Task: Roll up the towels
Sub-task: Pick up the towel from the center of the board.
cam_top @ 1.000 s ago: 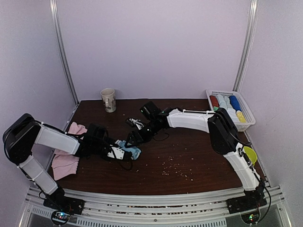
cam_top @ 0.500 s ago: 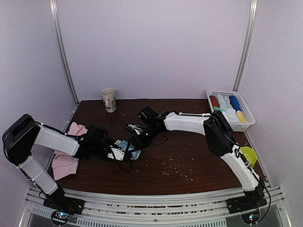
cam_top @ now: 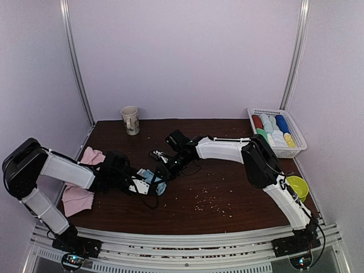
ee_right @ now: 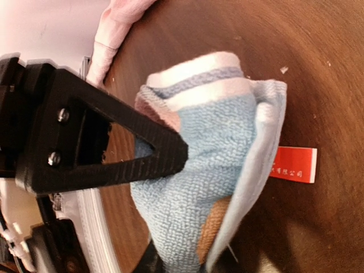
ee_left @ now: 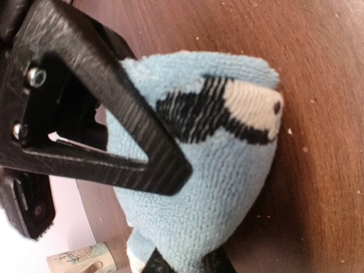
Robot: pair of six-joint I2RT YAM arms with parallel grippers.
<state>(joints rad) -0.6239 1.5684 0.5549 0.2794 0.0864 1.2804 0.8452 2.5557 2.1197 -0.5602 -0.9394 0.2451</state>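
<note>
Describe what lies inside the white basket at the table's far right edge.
Rolled towels fill the basket: red, green, pale, blue, yellow. Its floor beneath them is hidden.

Dark wooden table (cam_top: pixel 227 182), mug (cam_top: pixel 130 119) back left, pink towels (cam_top: pixel 78 199) left, blue towel (cam_top: pixel 159 185) centre, white basket (cam_top: pixel 296 152) back right

**A robot test booth**

I work inside a lab enclosure of plain lilac walls (cam_top: pixel 182 57) and metal uprights (cam_top: pixel 77 62). My left arm (cam_top: pixel 65 169) and right arm (cam_top: pixel 224 149) are bolted to an aluminium rail (cam_top: pixel 187 234) at the near edge of a dark wooden surface (cam_top: pixel 239 170) scattered with crumbs (cam_top: pixel 207 203).
</note>
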